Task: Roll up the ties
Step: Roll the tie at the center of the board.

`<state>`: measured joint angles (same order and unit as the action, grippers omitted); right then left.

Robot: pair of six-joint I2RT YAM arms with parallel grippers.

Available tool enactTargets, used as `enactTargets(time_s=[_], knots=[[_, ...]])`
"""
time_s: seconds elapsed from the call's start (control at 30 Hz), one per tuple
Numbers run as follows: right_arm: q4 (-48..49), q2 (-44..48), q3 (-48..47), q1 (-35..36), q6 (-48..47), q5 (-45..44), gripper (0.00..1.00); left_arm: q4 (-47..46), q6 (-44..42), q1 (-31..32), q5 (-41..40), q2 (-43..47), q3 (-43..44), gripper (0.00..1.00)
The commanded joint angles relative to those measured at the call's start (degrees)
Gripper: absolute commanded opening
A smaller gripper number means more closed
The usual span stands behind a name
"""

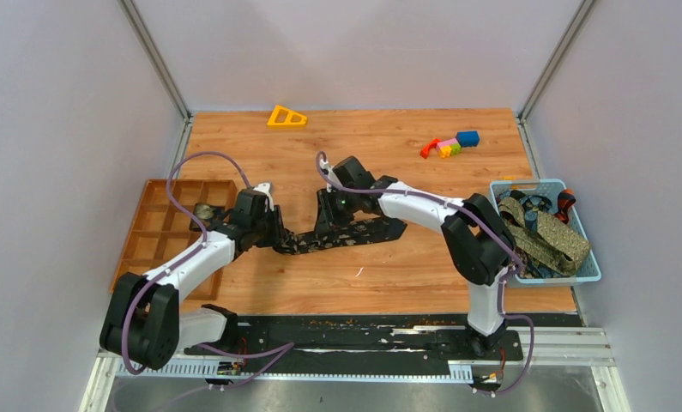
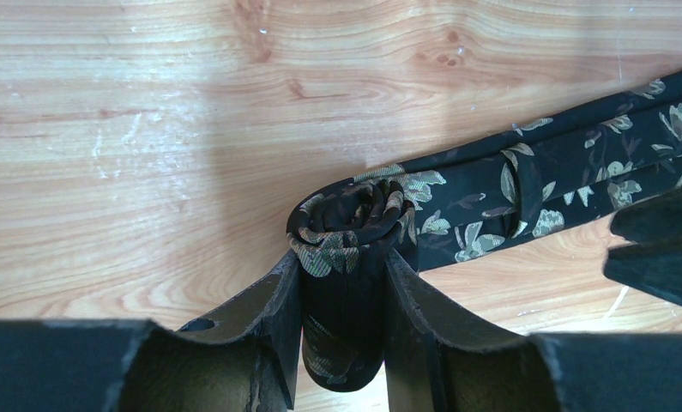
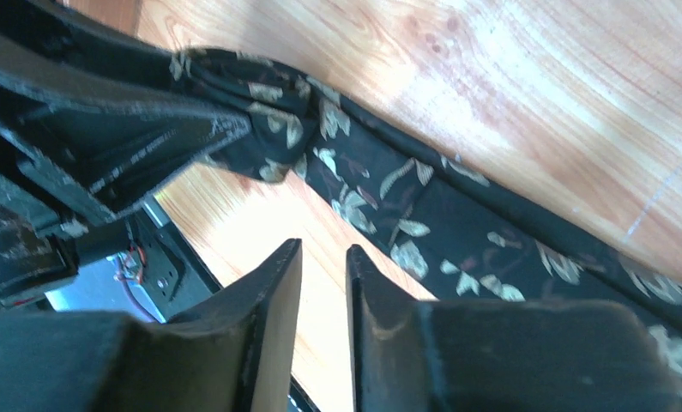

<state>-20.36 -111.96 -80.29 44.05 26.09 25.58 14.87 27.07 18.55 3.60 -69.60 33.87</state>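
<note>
- Black tie [image 1: 346,233] lies flat on the surface [image 1: 389,154], mid-way between the arms; its long axis runs left to right in the top view, the right end a little farther from the bases
- Rolled end points left, at the left tool [image 2: 341,262]; the free length runs off to the right and passes under the right arm's wrist
- Left tool is clamped on a small roll [image 2: 347,227] at the tie's end, one finger on each flat side; the roll's axis runs along the fingers, crosswise to the tie's length
- Right tool [image 3: 324,253]: fingers drawn nearly together, a thin slit between them with nothing in it; it hovers just above the flat part of the tie, near the roll; contact cannot be told
- Progress, judged: only a few turns are wound and most of this tie is unrolled; early in this tie
- Compartment tray [image 1: 148,215] at left holds one small dark bundle [image 1: 204,210], possibly a finished roll; too small to confirm
- Basket [image 1: 590,273] at right holds a loose heap of ties [image 1: 547,232], olive-tan and dark, unrolled; the bulk of the task looks left to do
</note>
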Motion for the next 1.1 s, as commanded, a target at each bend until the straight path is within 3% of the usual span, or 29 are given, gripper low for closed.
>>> enactTargets(time_s=[0.0,0.27,0.33,0.5,0.63,0.93,1.07], knots=[[3.3,6.6,2.9,-0.6,-3.3,-1.2,0.32,2.6,-2.6,0.1,-3.4,0.6,3.2,0.41],[3.9,13.0,8.6,-2.7,-8.0,-4.4,0.52,5.5,-3.4,3.5,-9.6,-0.6,5.8,0.41],[3.8,14.9,10.5,-3.1,-9.4,-6.3,0.6,6.5,-3.6,4.4,-11.1,-1.0,6.7,0.41],[4.1,20.2,16.3,-4.6,-11.5,-12.7,0.9,9.1,-4.0,6.4,-15.5,-2.4,9.2,0.41],[6.7,25.0,22.5,-5.0,-12.9,-18.4,0.99,11.2,-4.1,8.4,-19.4,-3.7,11.1,0.41],[14.6,36.8,32.8,-5.3,-12.7,-33.2,0.99,14.2,-3.6,12.5,-29.0,-6.3,13.9,0.41],[17.9,39.9,35.8,-5.3,-13.1,-33.3,0.98,15.3,-3.2,14.2,-32.2,-7.5,14.8,0.41]])
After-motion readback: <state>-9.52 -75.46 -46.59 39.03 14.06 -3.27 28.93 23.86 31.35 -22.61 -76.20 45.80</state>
